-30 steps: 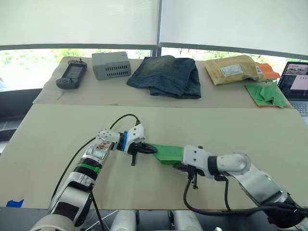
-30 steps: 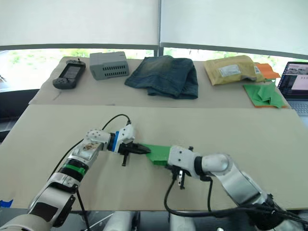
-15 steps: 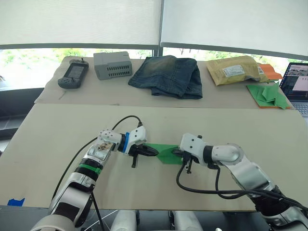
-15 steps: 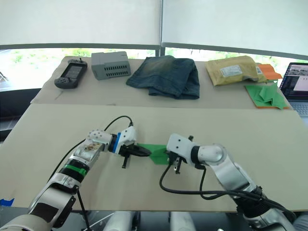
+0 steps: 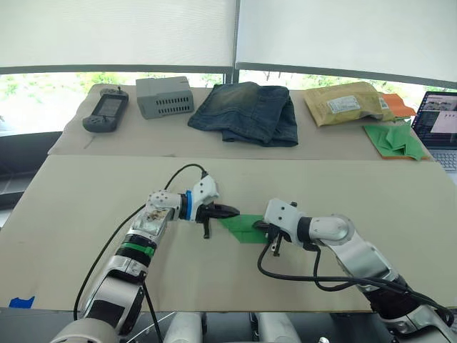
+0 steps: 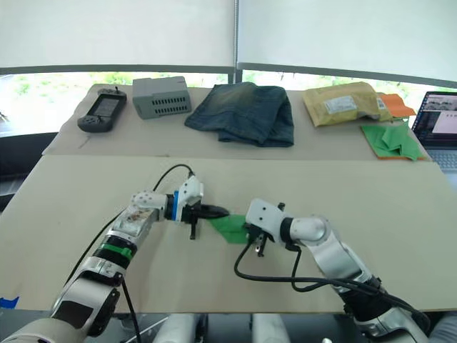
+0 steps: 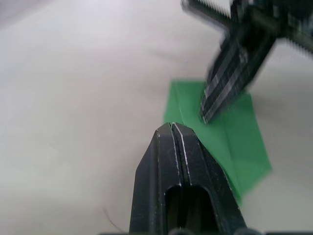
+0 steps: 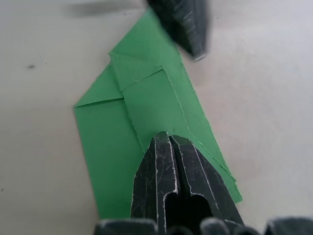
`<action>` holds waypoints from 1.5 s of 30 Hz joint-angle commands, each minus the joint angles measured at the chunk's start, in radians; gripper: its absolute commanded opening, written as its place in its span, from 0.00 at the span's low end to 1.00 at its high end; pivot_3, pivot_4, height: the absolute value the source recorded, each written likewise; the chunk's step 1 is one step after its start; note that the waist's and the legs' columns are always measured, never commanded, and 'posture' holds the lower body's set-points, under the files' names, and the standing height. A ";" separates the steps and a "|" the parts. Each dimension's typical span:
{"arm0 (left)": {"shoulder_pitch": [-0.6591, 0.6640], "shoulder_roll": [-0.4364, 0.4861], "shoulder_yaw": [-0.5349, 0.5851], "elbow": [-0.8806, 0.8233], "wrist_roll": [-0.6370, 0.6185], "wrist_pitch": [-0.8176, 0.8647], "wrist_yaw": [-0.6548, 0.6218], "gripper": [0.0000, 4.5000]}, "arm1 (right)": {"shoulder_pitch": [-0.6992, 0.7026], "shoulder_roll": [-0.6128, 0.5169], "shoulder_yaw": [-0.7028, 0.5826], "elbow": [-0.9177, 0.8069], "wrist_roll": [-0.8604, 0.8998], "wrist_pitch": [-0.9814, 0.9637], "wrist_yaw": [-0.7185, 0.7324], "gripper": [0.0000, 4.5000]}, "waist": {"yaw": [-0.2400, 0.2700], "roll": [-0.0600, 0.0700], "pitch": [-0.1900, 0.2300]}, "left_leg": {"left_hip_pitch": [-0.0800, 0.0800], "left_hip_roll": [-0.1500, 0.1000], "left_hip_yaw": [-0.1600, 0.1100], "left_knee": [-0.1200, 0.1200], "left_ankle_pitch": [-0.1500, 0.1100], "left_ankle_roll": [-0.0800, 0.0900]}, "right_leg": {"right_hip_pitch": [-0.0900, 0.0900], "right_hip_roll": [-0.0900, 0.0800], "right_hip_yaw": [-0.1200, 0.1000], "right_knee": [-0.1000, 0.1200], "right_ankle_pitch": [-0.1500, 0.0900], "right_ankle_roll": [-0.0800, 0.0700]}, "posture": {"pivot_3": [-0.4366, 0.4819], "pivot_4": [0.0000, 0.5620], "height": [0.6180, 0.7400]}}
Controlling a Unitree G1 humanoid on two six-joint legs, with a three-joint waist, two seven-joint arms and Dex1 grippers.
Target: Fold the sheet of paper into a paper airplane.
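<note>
Between the two closed, empty grippers, left gripper [image 5: 227, 211] and right gripper [image 5: 270, 234], the sheet of paper [image 5: 244, 227] is lying flat, likely sliding if either fingertip pushes sideways.

Head stereo overview; close wrist views.

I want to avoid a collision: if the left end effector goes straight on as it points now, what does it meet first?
Probably the green paper, just ahead of its shut tips; beyond it, the right end effector. Depth is unclear.
</note>
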 commanded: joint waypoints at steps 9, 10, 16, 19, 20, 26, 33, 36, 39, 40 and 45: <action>0.119 0.076 -0.046 -0.275 -0.037 0.070 -0.034 0.00 | 0.043 0.002 0.002 -0.020 -0.011 0.077 -0.004 0.01 | 0.002 0.000 0.000 | 0.001 0.000 0.000 -0.001 0.000 0.000 | 0.001 0.000 0.000 0.000 0.000 0.000 | 0.48 0.27 0.91; 0.122 0.078 -0.053 -0.238 -0.015 0.039 -0.028 0.00 | 0.050 0.006 -0.009 -0.026 -0.005 0.084 -0.011 0.01 | 0.004 0.000 0.000 | 0.002 0.000 0.000 -0.001 0.000 0.000 | 0.001 0.000 0.000 0.000 0.000 0.000 | 0.48 0.27 0.91; 0.116 0.034 -0.087 -0.134 0.059 -0.070 0.030 0.00 | 0.082 -0.001 -0.045 -0.069 0.006 0.101 -0.021 0.01 | 0.009 0.000 0.000 | 0.000 -0.001 0.000 -0.001 0.000 0.000 | 0.001 -0.001 0.000 -0.001 0.000 0.000 | 0.48 0.27 0.91; 0.120 0.015 -0.117 -0.113 0.099 -0.126 0.042 0.00 | 0.109 0.007 -0.061 -0.103 0.015 0.121 -0.035 0.01 | 0.010 0.000 0.000 | 0.000 -0.001 0.000 -0.001 0.000 0.000 | 0.001 -0.002 0.000 -0.002 0.000 0.000 | 0.48 0.27 0.91; 0.122 0.012 -0.125 -0.107 0.109 -0.136 0.043 0.00 | 0.120 0.010 -0.063 -0.116 0.018 0.128 -0.039 0.01 | 0.010 0.000 0.000 | 0.000 -0.001 0.000 -0.001 0.000 0.000 | 0.001 -0.002 0.000 -0.002 0.000 0.000 | 0.48 0.27 0.91; 0.121 0.016 -0.157 -0.053 0.166 -0.165 0.077 0.00 | 0.154 0.010 -0.088 -0.179 0.026 0.125 -0.071 0.01 | 0.008 0.000 0.000 | 0.001 -0.001 0.000 -0.001 0.000 0.000 | 0.001 -0.002 0.000 -0.001 -0.001 0.002 | 0.48 0.27 0.91; 0.121 0.002 -0.145 -0.038 0.148 -0.115 0.097 0.00 | 0.170 0.100 -0.094 -0.198 0.002 0.024 -0.192 0.01 | 0.007 0.001 -0.001 | 0.001 -0.001 0.000 -0.001 0.000 0.000 | 0.002 -0.001 0.000 -0.001 -0.002 0.002 | 0.48 0.27 0.91; 0.125 0.001 -0.141 -0.047 0.140 -0.098 0.092 0.00 | 0.190 0.184 -0.112 -0.187 -0.010 0.015 -0.286 0.01 | 0.007 0.001 -0.001 | 0.001 -0.001 0.000 -0.001 0.000 0.000 | 0.001 -0.001 0.000 -0.001 -0.002 0.002 | 0.48 0.27 0.91; 0.127 0.003 -0.141 -0.055 0.138 -0.090 0.088 0.00 | 0.221 0.240 -0.125 -0.183 0.007 0.037 -0.324 0.01 | 0.008 0.001 -0.001 | 0.001 0.000 0.000 -0.001 0.000 0.000 | 0.001 -0.001 0.000 -0.001 -0.001 0.002 | 0.48 0.27 0.91; 0.128 0.005 -0.142 -0.057 0.137 -0.088 0.085 0.00 | 0.235 0.254 -0.131 -0.183 0.021 0.053 -0.329 0.01 | 0.007 0.001 -0.001 | 0.001 0.000 0.000 -0.001 0.000 0.000 | 0.001 -0.001 0.000 -0.001 -0.001 0.002 | 0.48 0.27 0.91; 0.135 0.012 -0.144 -0.062 0.133 -0.086 0.081 0.00 | 0.300 0.328 -0.165 -0.192 0.103 0.141 -0.345 0.01 | 0.006 0.001 -0.001 | 0.001 0.000 0.000 -0.001 0.000 0.000 | 0.001 -0.002 0.000 -0.001 -0.001 0.002 | 0.48 0.27 0.91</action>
